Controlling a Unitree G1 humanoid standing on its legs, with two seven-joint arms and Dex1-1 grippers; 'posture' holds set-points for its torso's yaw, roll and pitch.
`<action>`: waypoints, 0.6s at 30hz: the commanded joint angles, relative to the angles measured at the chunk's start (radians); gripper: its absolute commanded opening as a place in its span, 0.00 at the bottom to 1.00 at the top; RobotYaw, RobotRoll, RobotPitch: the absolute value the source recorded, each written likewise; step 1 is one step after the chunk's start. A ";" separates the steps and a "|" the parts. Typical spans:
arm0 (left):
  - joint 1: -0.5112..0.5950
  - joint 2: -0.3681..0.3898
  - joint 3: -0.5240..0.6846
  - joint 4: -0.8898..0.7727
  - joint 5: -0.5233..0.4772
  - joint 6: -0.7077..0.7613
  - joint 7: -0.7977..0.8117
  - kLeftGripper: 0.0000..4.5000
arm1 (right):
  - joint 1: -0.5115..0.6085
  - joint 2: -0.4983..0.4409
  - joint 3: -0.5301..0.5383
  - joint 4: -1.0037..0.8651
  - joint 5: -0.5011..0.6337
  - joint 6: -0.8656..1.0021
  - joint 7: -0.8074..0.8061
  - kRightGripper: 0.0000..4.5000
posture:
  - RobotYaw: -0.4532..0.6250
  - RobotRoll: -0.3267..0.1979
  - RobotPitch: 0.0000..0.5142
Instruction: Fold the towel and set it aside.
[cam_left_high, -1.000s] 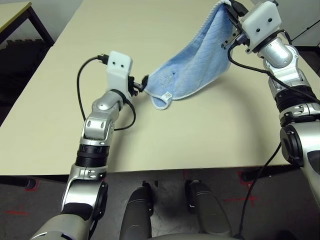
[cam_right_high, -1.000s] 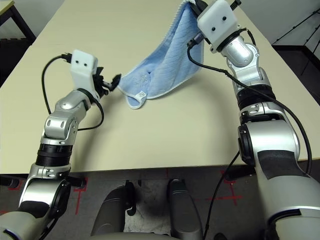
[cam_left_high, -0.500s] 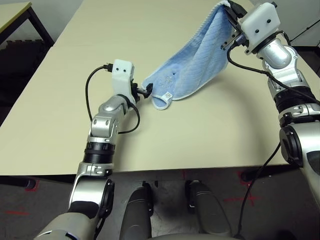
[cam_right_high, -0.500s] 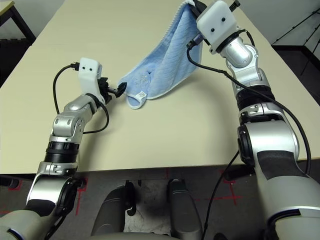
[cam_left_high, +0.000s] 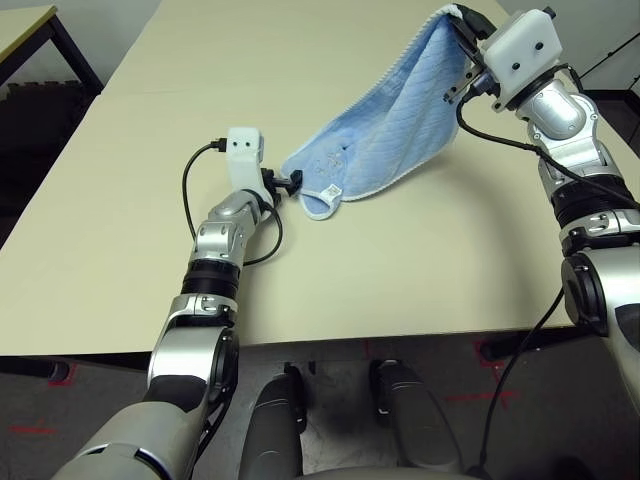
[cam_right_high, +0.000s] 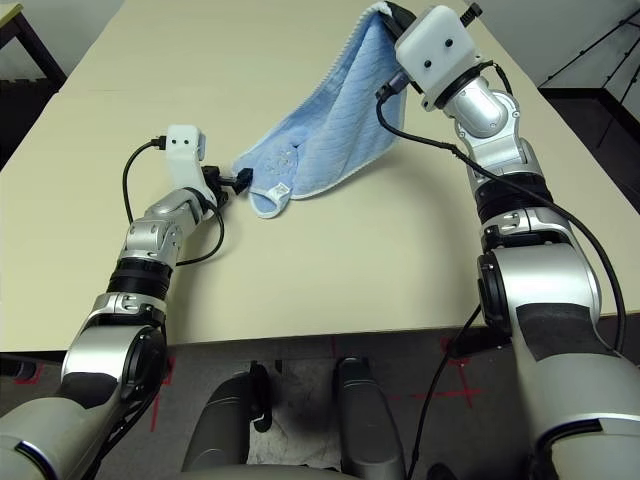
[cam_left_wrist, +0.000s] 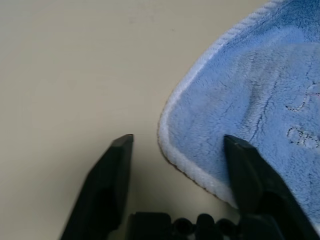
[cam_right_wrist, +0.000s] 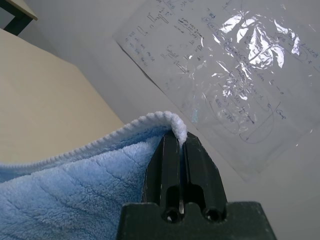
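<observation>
1. A wide beige surface (cam_left_high: 130, 200) carries the scene; it looks the same as a second ago.
2. The towel (cam_left_high: 390, 130), light blue terry with white stitched edging, hangs in a slanted drape from a raised far-right corner down to a low near corner that lies on the surface near the middle; its hang matches the earlier pictures.
3. The right gripper (cam_right_wrist: 178, 150) is held high at the far right, its jaws pinched shut on the towel's top corner, the white edging curling over the fingertips; it has not moved since a second ago.
4. The left gripper (cam_left_wrist: 177, 145) has come down and forward since a second ago and now sits low at the towel's near corner; its jaws stand apart, one finger on the bare surface, the other against the blue cloth, with the rounded white-edged corner between them, not yet pinched.
5. A small white tag (cam_left_high: 334, 190) sits at the low corner; any print on it is too small to read.
6. A small dark embroidered motif (cam_left_wrist: 300, 120) marks the cloth near that corner; no letters can be made out.
</observation>
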 joint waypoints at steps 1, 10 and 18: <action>-0.006 -0.002 -0.001 0.038 -0.002 -0.010 -0.006 0.54 | 0.009 -0.009 0.005 -0.021 -0.002 -0.001 -0.002 0.00 | 0.23 0.62 0.34; 0.010 -0.005 -0.004 0.027 -0.002 -0.009 -0.006 0.01 | 0.018 -0.008 0.006 -0.028 -0.006 -0.001 -0.005 0.00 | 0.23 0.62 0.34; 0.034 0.060 -0.079 -0.106 0.149 -0.168 0.096 0.01 | 0.025 -0.012 0.005 -0.024 -0.007 -0.001 -0.004 0.00 | 0.23 0.62 0.35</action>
